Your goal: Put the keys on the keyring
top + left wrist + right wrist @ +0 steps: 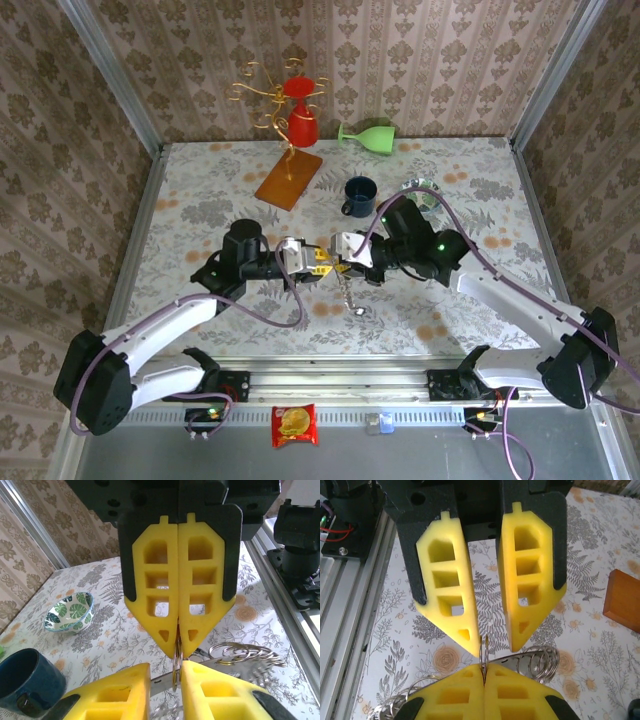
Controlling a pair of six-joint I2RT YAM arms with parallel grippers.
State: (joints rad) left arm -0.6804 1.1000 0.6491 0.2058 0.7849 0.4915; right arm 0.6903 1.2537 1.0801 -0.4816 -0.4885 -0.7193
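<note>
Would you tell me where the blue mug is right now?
In the top view, the blue mug stands toward the back of the table, right of the wooden base and in front of the tipped green cup.

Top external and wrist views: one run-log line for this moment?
right gripper: shut on thin metal ring | left gripper: open, fingers flanking same ring | ring chain: hanging below both grippers

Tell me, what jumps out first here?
The left gripper and right gripper, both yellow-fingered, meet nose to nose mid-table. The right one is shut on a thin ring, with a chain dangling below. At the back, a red cup hangs on a gold rack.
</note>
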